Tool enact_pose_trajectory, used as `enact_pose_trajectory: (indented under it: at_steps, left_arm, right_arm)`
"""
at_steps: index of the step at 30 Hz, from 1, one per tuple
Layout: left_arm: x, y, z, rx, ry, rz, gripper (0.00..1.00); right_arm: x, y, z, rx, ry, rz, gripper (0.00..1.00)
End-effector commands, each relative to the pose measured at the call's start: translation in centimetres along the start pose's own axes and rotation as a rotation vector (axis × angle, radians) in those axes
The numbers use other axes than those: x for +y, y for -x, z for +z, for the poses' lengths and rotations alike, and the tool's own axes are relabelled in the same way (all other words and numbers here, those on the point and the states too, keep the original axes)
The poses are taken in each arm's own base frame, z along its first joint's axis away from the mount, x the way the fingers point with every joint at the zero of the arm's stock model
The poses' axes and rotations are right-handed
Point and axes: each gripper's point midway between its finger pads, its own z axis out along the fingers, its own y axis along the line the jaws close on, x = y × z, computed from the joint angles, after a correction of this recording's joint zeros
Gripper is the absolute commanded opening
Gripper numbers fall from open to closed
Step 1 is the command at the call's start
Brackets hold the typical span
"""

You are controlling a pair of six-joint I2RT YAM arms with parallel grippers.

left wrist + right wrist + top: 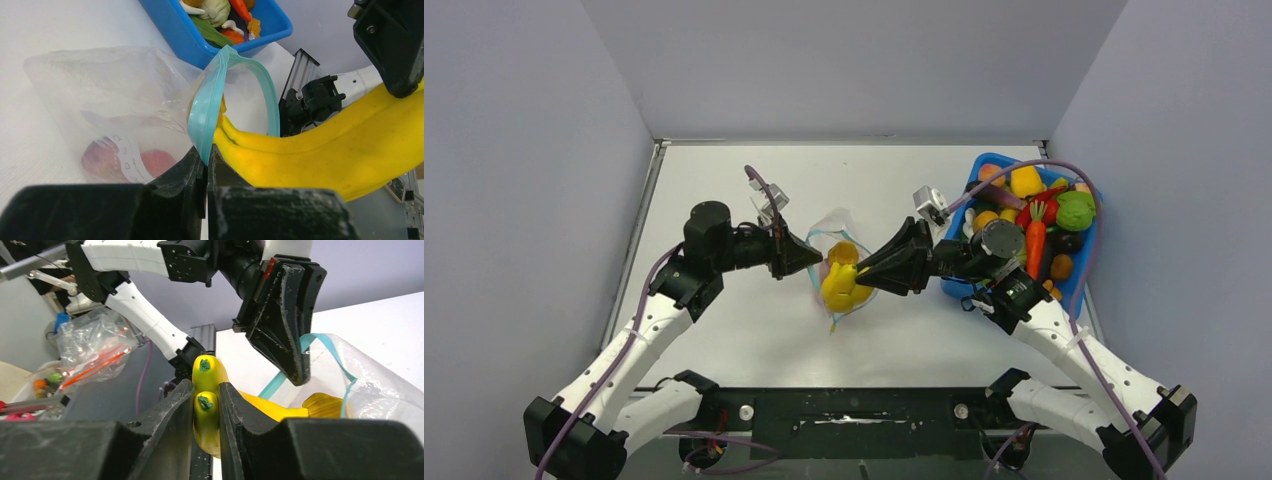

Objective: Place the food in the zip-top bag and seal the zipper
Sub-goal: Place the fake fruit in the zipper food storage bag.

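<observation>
The crinkly clear plastic zip-top bag (100,90) looks feather-light and floppy. I judge its film would buckle or slide away if pushed. The best hold is therefore the stiffer light blue-teal zipper strip (205,105) at the mouth. The left pincer (206,155) has exactly that hold, pressed together on the near lip of the strip so that the mouth gapes in a loop. The yellow plastic toy banana pair (205,370) looks rigid, smooth and light, probably slippery. Taking it close to the green-tipped stems, as the right pincer (206,405) does with its jaws clamped on both sides, leaves the long ends free to lead into the bag.

The bag stands on the white table (724,190), near the left side of the blue plastic bin (996,157) heaped with toy produce. It sits between the two pincers. Two red-pink round toy fruits (102,157) lie at its bottom, blurred by the film. The far ends of the bananas reach the mouth on the side facing the bin. The zipper is wide open, not yet sealed.
</observation>
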Motion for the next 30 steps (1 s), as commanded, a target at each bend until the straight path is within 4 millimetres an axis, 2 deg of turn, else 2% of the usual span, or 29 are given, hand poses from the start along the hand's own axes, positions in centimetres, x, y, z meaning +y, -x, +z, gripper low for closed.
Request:
enact_pose_trajectory:
  at_steps: [1,10,19,24,30]
  left_arm:
    - [-1.6,1.3,-0.8,-0.029,-0.063,0.087,0.0]
    - [-2.7,1.5,-1.0,-0.028,-0.107,0.055,0.0]
    - [-3.1,1.5,-0.7,-0.033,-0.144,0.026,0.0]
    - [-4.5,1.6,-0.7,-0.032,-0.229,0.007,0.0]
    - [-4.4,1.6,-0.6,-0.03,-0.229,-0.011,0.0]
  right_arm:
    - [-0.4,2.5,0.1,-0.03,-0.041,-0.184,0.0]
    - [-3.0,0.2,-0.8,0.043,-0.143,-0.31,0.0]
    - [-4.7,-1.9,-0.1,0.109,-0.149,-0.388,0.0]
    - [-5.6,-3.4,0.0,0.194,-0.163,-0.421,0.0]
    - [-6.5,-4.7,0.5,0.267,-0.178,-0.47,0.0]
